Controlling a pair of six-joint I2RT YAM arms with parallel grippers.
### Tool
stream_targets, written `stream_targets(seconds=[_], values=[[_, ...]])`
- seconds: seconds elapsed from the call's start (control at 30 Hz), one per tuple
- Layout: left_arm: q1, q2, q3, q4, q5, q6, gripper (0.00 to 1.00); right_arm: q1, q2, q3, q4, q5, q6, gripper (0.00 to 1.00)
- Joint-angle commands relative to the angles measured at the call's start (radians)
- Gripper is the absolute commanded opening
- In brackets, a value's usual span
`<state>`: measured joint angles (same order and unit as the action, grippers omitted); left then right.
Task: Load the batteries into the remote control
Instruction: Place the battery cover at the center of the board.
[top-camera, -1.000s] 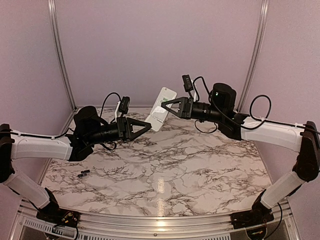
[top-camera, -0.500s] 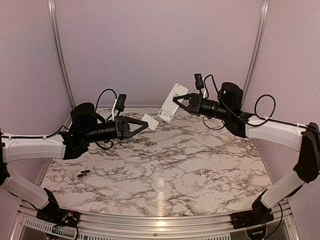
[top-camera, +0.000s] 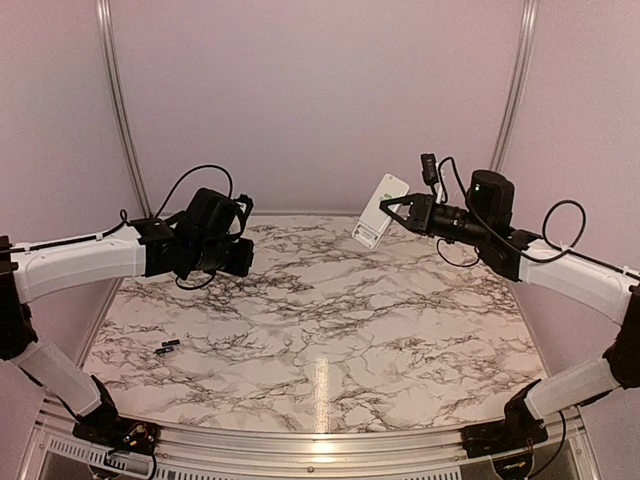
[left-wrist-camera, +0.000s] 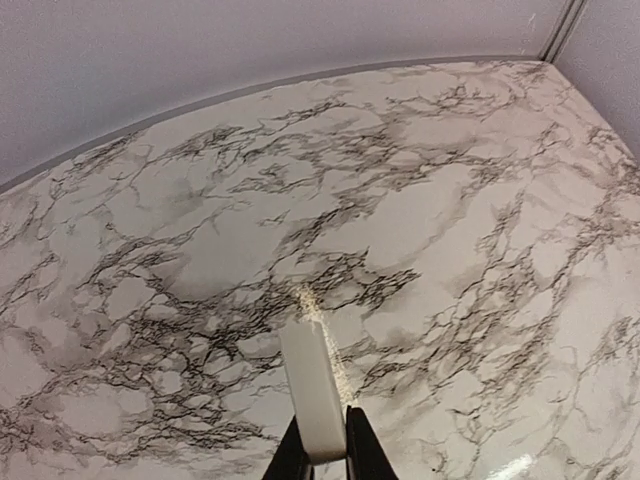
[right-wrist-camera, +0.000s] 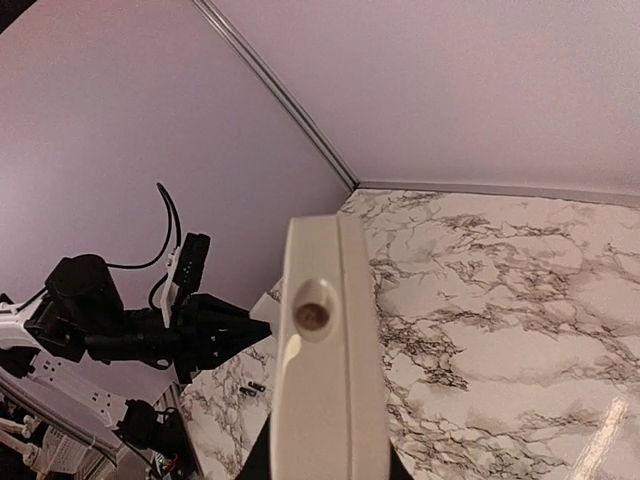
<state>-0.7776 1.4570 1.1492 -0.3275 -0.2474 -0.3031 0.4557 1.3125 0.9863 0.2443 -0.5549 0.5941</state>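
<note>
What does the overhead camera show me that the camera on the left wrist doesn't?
Only the overhead view: the right gripper holding the white remote up in the air, and the two dark batteries lying on the table near its left edge. Only the left wrist view: a close look at the left gripper pinching a flat white piece, which I cannot spot from above. Both: the marble table and the plain back wall.

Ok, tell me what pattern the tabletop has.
The tabletop is white marble with dark grey veining; the left wrist view shows it best.
</note>
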Motion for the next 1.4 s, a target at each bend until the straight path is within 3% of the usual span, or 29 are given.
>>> stream_targets(seconds=[0.0,0.3,0.73,0.8,1.03,1.23,1.37], values=[[-0.002,0.132,0.046,-0.241,-0.284,0.125,0.00,-0.005,-0.031,-0.033,-0.024,-0.035,-0.032,0.00],[-0.024,0.341,0.075,-0.277,-0.449,0.153,0.00,-0.005,-0.068,-0.082,-0.012,-0.067,-0.053,0.00],[-0.067,0.537,0.145,-0.294,-0.474,0.163,0.03,-0.005,-0.049,-0.083,-0.035,-0.112,-0.059,0.00],[-0.073,0.555,0.156,-0.302,-0.457,0.159,0.08,-0.005,-0.052,-0.083,-0.034,-0.111,-0.061,0.00],[-0.080,0.507,0.151,-0.292,-0.327,0.142,0.39,-0.005,-0.053,-0.091,-0.034,-0.109,-0.069,0.00],[-0.080,0.345,0.113,-0.233,-0.156,0.141,0.62,-0.005,-0.055,-0.103,-0.025,-0.122,-0.074,0.00],[-0.074,0.213,0.058,-0.193,-0.059,0.123,0.68,-0.003,-0.052,-0.122,0.006,-0.143,-0.063,0.00]])
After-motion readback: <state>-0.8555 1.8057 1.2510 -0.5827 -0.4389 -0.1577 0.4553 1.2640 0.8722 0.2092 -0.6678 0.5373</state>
